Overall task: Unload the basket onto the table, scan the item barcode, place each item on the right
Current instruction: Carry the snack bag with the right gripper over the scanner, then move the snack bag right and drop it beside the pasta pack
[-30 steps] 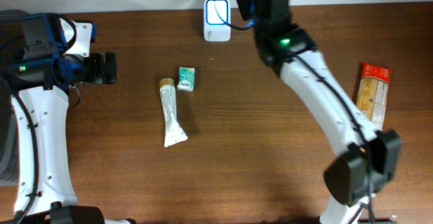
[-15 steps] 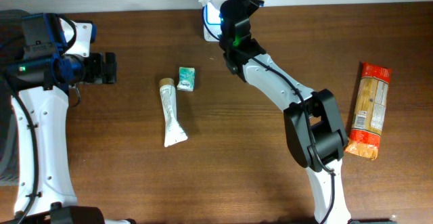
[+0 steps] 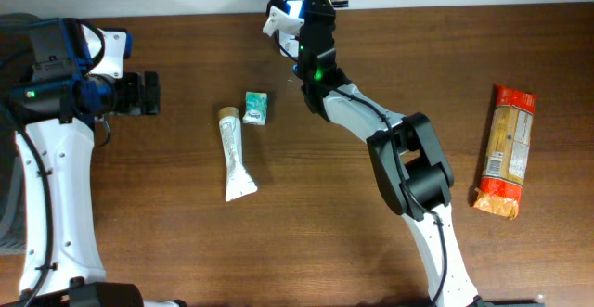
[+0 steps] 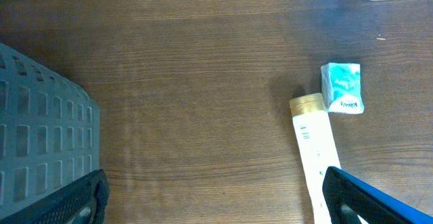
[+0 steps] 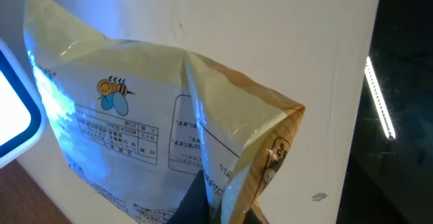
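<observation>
You've got a dark wood table (image 3: 325, 242) butting up against a white wall (image 5: 284, 28). Your right gripper (image 5: 215, 204) is pinched tight on a crinkly yellow bag (image 5: 128, 129) with a bee logo and printed panels. It's up at the far edge beside the glowing scanner (image 5: 10, 126), with blue light washing over it. Your left gripper (image 3: 144, 94) is spread wide, holding nothing.

The right arm (image 3: 357, 110) has swung left along the far edge — its bag (image 5: 122, 136) now hangs over the scanner (image 5: 8, 116) — leaving the pasta packet (image 3: 504, 149) uncovered.
</observation>
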Tool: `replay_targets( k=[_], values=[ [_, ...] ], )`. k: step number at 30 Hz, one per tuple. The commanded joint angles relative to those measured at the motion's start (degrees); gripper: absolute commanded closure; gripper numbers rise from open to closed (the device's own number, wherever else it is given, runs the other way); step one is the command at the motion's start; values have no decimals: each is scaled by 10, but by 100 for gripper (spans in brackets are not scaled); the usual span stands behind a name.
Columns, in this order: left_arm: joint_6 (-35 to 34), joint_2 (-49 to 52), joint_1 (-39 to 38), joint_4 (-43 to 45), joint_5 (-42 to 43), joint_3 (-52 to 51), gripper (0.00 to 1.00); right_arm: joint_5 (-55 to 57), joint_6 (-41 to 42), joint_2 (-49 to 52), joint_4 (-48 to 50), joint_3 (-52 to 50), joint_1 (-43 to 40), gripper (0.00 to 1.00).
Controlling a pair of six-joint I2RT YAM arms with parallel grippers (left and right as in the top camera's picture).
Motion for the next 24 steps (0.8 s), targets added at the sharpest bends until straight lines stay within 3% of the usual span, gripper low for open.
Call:
replay_targets(
  k=[1,6,12,15,18,20,24],
  values=[
    [7,-12,0,0,0,1,1,1,-14,0,14,10,3,96],
    [7,-12,0,0,0,1,1,7,-13,1,14,10,3,96],
    [7,-12,0,0,0,1,1,108,-7,-48,78,10,6,96],
    [7,-12,0,0,0,1,1,200,-8,-101,78,10,6,96],
    [7,-12,0,0,0,1,1,393,-8,-150,78,10,-9,96],
    [7,-12,0,0,0,1,1,488,-56,-164,78,10,-25,96],
    [7,-12,0,0,0,1,1,534,-116,-165,78,9,-46,96]
  ],
)
